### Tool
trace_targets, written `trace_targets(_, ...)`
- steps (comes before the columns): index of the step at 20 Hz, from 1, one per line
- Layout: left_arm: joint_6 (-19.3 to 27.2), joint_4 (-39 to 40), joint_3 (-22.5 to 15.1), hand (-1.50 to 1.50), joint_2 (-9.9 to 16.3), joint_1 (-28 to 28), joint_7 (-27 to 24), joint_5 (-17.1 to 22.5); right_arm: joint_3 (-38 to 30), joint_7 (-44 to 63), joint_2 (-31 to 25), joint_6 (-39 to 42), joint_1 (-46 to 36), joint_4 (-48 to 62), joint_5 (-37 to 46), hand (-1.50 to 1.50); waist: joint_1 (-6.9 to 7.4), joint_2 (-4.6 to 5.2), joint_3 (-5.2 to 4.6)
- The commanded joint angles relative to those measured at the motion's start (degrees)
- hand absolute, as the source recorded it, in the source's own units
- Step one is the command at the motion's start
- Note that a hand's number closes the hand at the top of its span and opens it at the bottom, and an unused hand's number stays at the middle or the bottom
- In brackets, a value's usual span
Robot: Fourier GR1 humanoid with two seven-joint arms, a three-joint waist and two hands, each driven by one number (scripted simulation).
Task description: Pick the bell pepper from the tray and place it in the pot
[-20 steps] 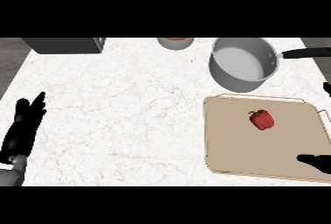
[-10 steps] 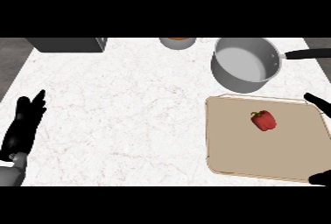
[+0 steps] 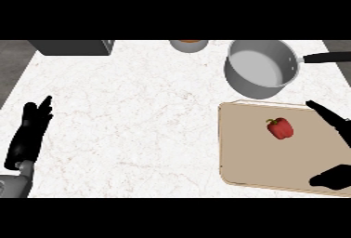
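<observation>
**Pepper sat on the tray, nobody holding it**

So the red pepper [image 3: 280, 128] was lying on the tan tray [image 3: 254, 162], up in the tray's far half and a bit right of its middle. Green stem pointed toward the back of the counter. Nothing was touching it.

The right hand [image 3: 332, 122] was over the tray's right edge, mostly cut off by the side of the view. What showed was one long dark finger stretched out straight just right of the pepper, clearly apart from it, and a thumb [image 3: 330, 177] poking in lower down near the tray's near right corner. Spread wide, holding nothing, with the pepper off to the left of the gap between them.

The pot [image 3: 263, 68] stood just beyond the tray's far edge, grey, nothing visible inside it, black handle sticking out to the right. Its near side came close to the tray's rim, but they didn't actually touch.

The left hand [image 3: 29, 133] was way over at the left edge of the white marble counter [image 3: 130, 121], fingers straight and pointing away, just resting there.

At the back there was a dark box [image 3: 72, 46] on the left and a small bowl [image 3: 188, 44] near the middle, both cut off.
</observation>
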Motion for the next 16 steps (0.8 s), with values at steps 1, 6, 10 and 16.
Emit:
trace_targets(1,-3.2,-2.0,2.9,0.00,0.5,1.7,0.4,-0.2,-1.2,1.2,2.5,4.4,-2.3,2.2,2.5,-1.50,0.02,-0.04,0.01)
trace_targets(6,-4.2,2.5,4.4,0.00,-1.9,2.2,-4.6,-1.5,-1.3,-5.5,7.0,2.5,-6.1,12.2,8.0,-1.50,0.07,0.03,0.01)
trace_targets(10,-5.5,-1.5,5.1,0.00,-2.8,0.6,1.2,-3.6,-1.4,-3.9,11.4,2.9,-8.2,12.2,12.2,-1.50,-0.03,-0.02,0.02)
trace_targets(16,-6.0,-4.7,6.5,0.00,-3.8,4.3,0.1,-5.8,-1.8,-3.1,14.1,2.8,-9.9,15.1,17.5,-1.50,0.07,-0.06,0.01)
